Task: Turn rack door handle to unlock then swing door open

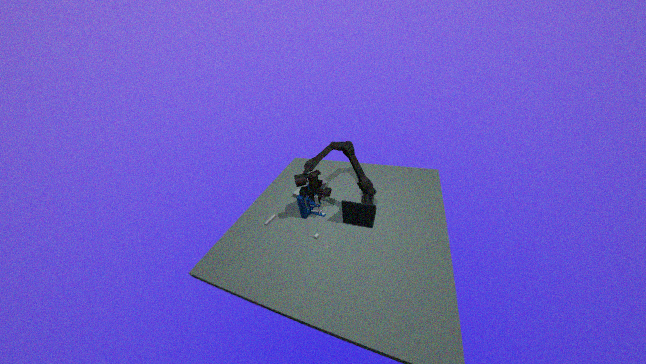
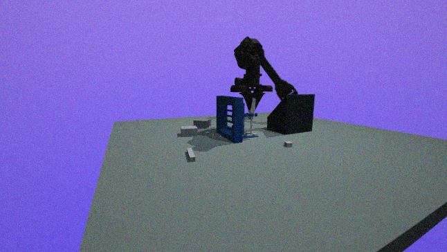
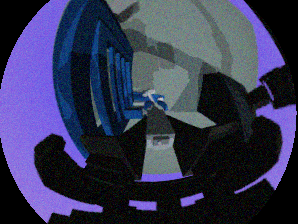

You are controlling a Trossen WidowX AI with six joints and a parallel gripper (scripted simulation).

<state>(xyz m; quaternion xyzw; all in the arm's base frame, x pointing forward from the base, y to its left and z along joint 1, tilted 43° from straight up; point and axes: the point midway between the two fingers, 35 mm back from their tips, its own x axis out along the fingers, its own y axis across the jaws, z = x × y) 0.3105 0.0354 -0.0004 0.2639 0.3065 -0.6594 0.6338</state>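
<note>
The fingers (image 2: 246, 100) are clamped on the pale upright handle (image 2: 253, 105) (image 3: 160, 131), which stands beside the blue rack frame (image 1: 302, 207) (image 2: 237, 119) (image 3: 64, 65). Around the frame, on the bench (image 1: 350, 270) (image 2: 242, 194), lie small pale blocks (image 2: 189, 130); a black wedge-sided box (image 1: 358, 214) (image 2: 294, 114) stands near it.

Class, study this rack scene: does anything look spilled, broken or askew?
Nothing stands out: the blue rack frame stands upright, and the loose pale blocks lie on the tabletop, none visibly damaged.
</note>
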